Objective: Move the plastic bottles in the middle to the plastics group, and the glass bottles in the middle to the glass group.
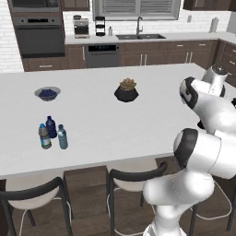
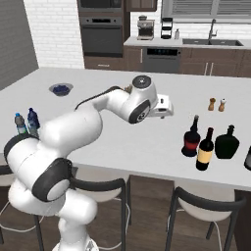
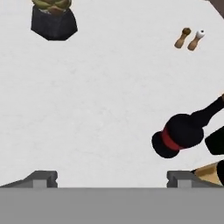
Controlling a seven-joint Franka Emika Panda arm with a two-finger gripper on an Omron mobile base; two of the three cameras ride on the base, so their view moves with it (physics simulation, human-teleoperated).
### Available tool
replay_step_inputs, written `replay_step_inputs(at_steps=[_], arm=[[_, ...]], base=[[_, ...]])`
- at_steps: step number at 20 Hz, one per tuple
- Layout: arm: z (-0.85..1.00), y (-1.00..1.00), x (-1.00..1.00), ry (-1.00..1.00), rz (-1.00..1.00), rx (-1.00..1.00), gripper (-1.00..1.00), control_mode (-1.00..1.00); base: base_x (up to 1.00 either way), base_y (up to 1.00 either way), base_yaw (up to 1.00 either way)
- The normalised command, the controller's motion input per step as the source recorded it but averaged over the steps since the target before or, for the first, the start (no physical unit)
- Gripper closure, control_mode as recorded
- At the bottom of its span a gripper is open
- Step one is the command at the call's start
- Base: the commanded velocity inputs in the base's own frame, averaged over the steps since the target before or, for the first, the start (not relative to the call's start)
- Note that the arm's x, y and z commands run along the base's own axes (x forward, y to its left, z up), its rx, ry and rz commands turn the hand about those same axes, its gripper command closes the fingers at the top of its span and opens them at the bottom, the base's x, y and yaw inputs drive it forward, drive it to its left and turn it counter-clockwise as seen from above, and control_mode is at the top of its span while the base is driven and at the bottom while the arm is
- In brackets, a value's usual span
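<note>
The pale-blue plastic bottle point(image 1: 62, 137) stands on the tabletop point(image 1: 138, 124) just beside the dark-blue bottle point(image 1: 51, 126) and the labelled clear bottle point(image 1: 44, 136), so the plastics step looks done. The wine bottle with a tan label point(image 2: 205, 149) and the squat red-labelled bottle point(image 2: 190, 137) stand close to a black flask-shaped bottle point(image 2: 227, 142), with another dark bottle point(image 2: 248, 159) at the frame edge; whether they already count as grouped I cannot tell. The tool point(image 3: 111, 177) hangs wide open and empty above the tabletop, the red-labelled bottle just ahead.
</note>
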Motion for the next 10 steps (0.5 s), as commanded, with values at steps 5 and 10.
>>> replay_step_inputs(at_steps=[5,10], arm=[[0.17,0.87,-0.62,0.00,0.07,0.00,-1.00,-1.00],[0.02,0.68,-0.78,-0.01,0.01,0.02,-1.00,-1.00]], base=[[0.00,0.00,0.00],[0.00,0.00,0.00]])
